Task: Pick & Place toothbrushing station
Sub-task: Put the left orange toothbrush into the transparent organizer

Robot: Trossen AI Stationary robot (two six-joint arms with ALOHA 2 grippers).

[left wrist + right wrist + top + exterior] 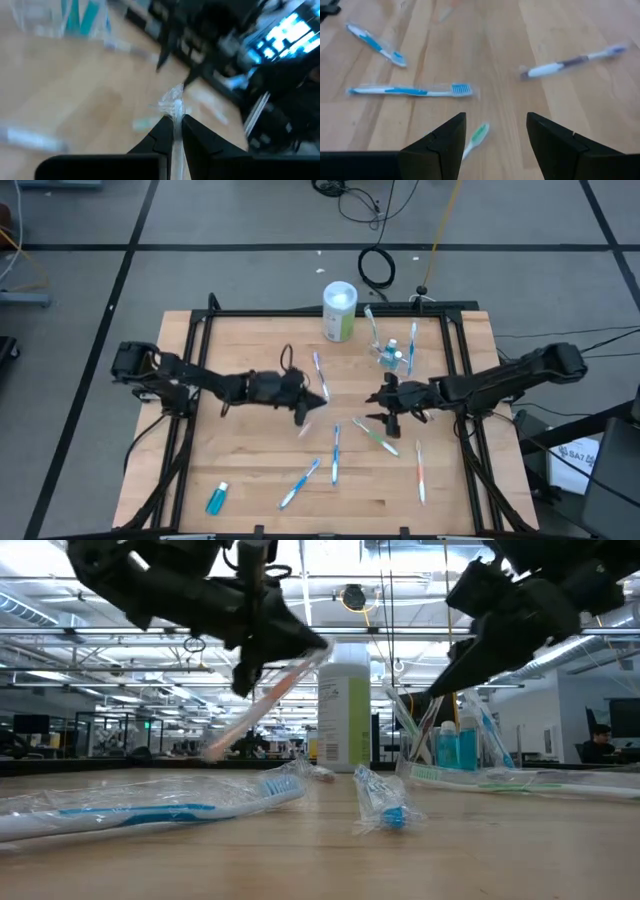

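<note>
My left gripper (310,405) hangs over the middle of the table, shut on a wrapped pinkish toothbrush (255,705). My right gripper (380,406) hovers open to its right. In its wrist view a green toothbrush (477,135) lies on the wood below the gap between the fingers. The clear cup (390,358) stands at the far right with brushes and teal tubes upright in it. Several wrapped toothbrushes lie flat on the table: blue ones (336,450) (300,483), a green one (375,437) and an orange one (420,470). A teal tube (217,498) lies at the near left. My left gripper pinches the toothbrush between its two fingers near one end; the crinkled end of the clear wrapper (173,104) sticks out past the fingertips. The brush is lifted clear of the table and slants down from the fingers, its lower end (215,747) in the air.
A white and green bottle (339,310) stands at the far edge, left of the cup. Another brush (320,370) lies just beyond my left gripper. A black frame (300,312) rims the wooden tabletop. Bare wood shows at the left and near the front edge.
</note>
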